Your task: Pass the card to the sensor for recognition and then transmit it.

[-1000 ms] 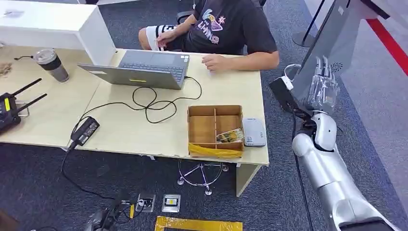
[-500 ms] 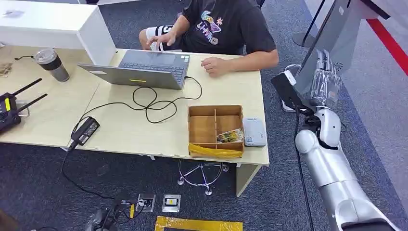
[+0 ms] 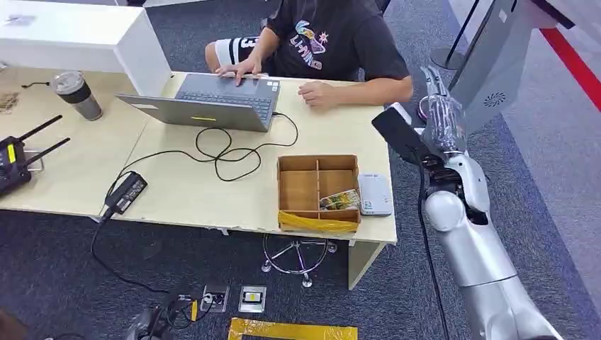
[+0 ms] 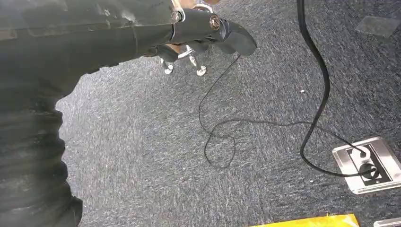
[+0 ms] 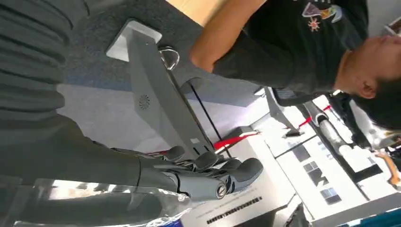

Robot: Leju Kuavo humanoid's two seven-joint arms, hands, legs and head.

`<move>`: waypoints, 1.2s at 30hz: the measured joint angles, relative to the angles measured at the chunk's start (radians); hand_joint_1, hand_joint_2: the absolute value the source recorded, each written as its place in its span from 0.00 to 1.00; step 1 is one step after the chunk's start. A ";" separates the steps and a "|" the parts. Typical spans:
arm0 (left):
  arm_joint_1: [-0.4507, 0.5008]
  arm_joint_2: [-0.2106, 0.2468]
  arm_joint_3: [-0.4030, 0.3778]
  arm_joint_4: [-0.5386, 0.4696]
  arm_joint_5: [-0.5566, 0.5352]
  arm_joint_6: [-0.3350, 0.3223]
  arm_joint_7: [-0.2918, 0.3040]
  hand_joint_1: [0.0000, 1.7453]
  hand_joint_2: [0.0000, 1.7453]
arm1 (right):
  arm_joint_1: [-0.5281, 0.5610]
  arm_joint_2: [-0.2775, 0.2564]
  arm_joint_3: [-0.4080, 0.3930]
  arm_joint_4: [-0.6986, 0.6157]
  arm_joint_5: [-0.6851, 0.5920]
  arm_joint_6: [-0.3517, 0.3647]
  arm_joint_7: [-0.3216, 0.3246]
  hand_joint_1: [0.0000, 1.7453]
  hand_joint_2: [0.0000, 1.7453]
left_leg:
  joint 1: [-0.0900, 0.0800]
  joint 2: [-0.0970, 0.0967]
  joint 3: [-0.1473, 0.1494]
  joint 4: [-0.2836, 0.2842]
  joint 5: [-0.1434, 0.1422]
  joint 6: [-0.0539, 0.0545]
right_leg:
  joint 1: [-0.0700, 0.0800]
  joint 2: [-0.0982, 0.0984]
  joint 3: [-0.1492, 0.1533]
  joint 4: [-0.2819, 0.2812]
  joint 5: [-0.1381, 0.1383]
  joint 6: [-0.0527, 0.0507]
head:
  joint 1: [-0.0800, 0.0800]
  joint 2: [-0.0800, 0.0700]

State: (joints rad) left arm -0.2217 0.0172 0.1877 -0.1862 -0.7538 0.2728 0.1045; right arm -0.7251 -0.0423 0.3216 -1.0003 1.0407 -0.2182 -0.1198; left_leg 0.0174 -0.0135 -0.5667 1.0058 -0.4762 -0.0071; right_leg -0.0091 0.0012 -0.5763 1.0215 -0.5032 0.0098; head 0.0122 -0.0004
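A colourful card (image 3: 339, 200) lies in the front right compartment of a wooden divided box (image 3: 316, 161) on the table. Right beside the box sits the white sensor pad (image 3: 374, 194). My right hand (image 3: 441, 113) is raised off the table's right edge, behind and to the right of the sensor, with its fingers pointing forward and slightly up and nothing in them. In the right wrist view the same right hand (image 5: 213, 175) shows its fingers stretched out side by side. My left hand (image 4: 203, 28) hangs over the carpet, fingers loosely extended and holding nothing.
A person (image 3: 333, 42) sits at the far side typing on a grey laptop (image 3: 212, 103). A black cable (image 3: 220, 152) and power brick (image 3: 126, 191) cross the table (image 3: 177, 198). A cup (image 3: 76, 95) and a black antenna box (image 3: 14, 159) stand left. A grey stand (image 3: 496, 64) rises by my right hand.
My right arm has swung left, bringing the raised hand from beside the grey stand closer to the table's right edge. The person's hand has moved onto the laptop keyboard.
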 joint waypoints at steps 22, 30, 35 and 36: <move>0.000 0.000 0.000 0.000 0.003 -0.002 0.000 0.00 1.00 | 0.149 0.014 0.055 -0.235 0.037 0.156 0.023 0.00 1.00 | 0.000 0.000 0.000 0.000 0.000 0.000 | 0.000 0.000 0.000 0.000 0.000 0.000 | 0.000 0.000; 0.000 0.000 0.000 0.000 0.002 -0.002 0.000 0.00 1.00 | 0.160 0.022 0.086 -0.235 0.059 0.166 0.010 0.00 1.00 | 0.000 0.000 0.000 0.000 0.000 0.000 | 0.000 0.000 0.000 0.000 0.000 0.000 | 0.000 0.000; 0.000 0.000 0.000 0.000 0.002 -0.002 0.000 0.00 1.00 | 0.161 0.023 0.093 -0.235 0.067 0.171 0.008 0.00 1.00 | 0.000 0.000 0.000 0.000 0.000 0.000 | 0.000 0.000 0.000 0.000 0.000 0.000 | 0.000 0.000; 0.000 0.000 0.000 0.000 0.002 -0.002 0.000 0.00 1.00 | 0.162 0.023 0.097 -0.234 0.072 0.174 0.008 0.00 1.00 | 0.000 0.000 0.000 0.000 0.000 0.000 | 0.000 0.000 0.000 0.000 0.000 0.000 | 0.000 0.000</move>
State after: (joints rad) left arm -0.2218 0.0172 0.1881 -0.1862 -0.7523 0.2708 0.1041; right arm -0.5630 -0.0195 0.4185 -1.2345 1.1127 -0.0442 -0.1118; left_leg 0.0176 -0.0136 -0.5668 1.0055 -0.4762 -0.0072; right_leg -0.0089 0.0012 -0.5763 1.0215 -0.5032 0.0098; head 0.0122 0.0000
